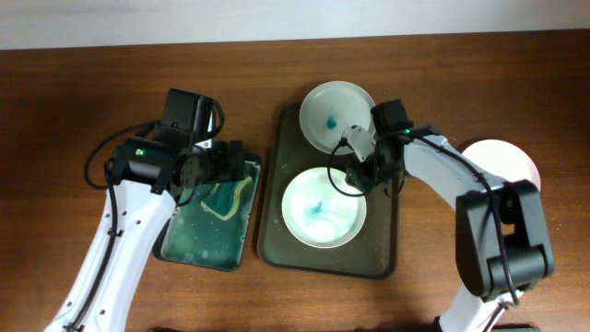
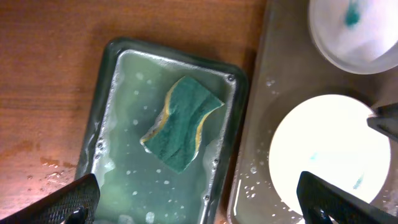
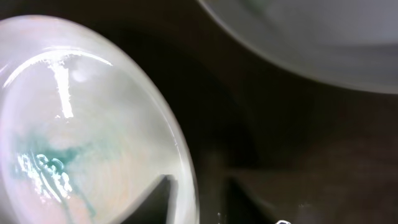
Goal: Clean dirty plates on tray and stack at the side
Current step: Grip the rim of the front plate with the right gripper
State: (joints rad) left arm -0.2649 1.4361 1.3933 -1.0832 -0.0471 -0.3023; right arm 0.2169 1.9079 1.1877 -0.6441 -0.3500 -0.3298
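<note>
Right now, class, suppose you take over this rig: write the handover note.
Left tool: open, above the yellow-and-green sponge in the green basin.
Right tool: straddling the rim of the round white plate nearer the robot; grip unclear.
Dark olive rectangular tray holds that plate and a second white plate, both teal-smeared.
Done: a third white plate lies right of the tray, no smear showing.
Left: clean two, stack them.

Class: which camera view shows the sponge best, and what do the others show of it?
The left wrist view: the sponge lies whole and close, green face up, in the basin. Overhead it is small and indistinct in the basin. The right wrist view shows none of it.
</note>
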